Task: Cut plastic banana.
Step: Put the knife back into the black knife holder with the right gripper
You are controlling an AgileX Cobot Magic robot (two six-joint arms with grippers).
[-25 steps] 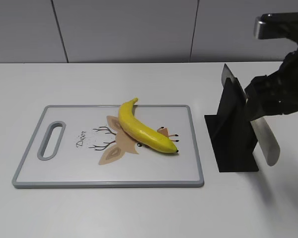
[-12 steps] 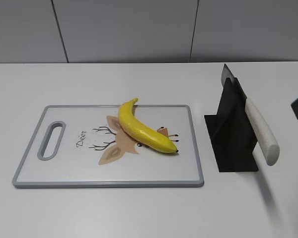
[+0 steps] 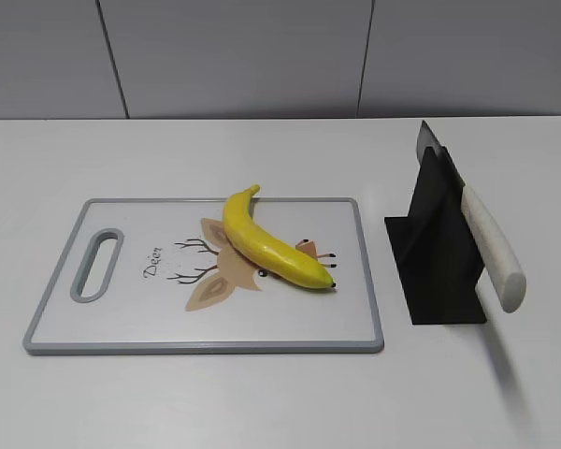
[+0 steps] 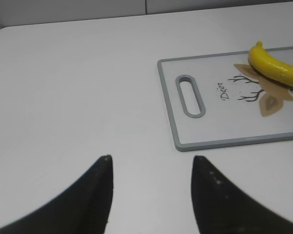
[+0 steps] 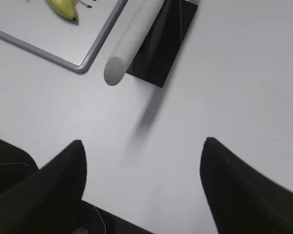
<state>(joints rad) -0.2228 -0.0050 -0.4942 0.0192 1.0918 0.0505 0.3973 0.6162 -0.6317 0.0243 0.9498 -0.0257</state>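
The plastic banana (image 3: 269, 245) lies whole on the grey-rimmed cutting board (image 3: 65, 323), across its deer print. It also shows in the left wrist view (image 4: 276, 70) and its tip in the right wrist view (image 5: 63, 9). A knife with a pale handle (image 3: 493, 246) rests in a black stand (image 3: 439, 253); the handle also shows in the right wrist view (image 5: 132, 41). My left gripper (image 4: 151, 158) is open and empty over bare table left of the board. My right gripper (image 5: 142, 142) is open and empty over bare table, near the knife handle's end. Neither gripper shows in the exterior view.
The white table (image 3: 262, 402) runs to a grey wall (image 3: 262, 56) at the back. The board's handle slot (image 4: 190, 95) faces my left gripper. The table's near edge shows dark in the right wrist view (image 5: 117, 222).
My right arm has left the knife handle and withdrawn out of the exterior view to the right. The knife stays in its stand. The banana has not moved.
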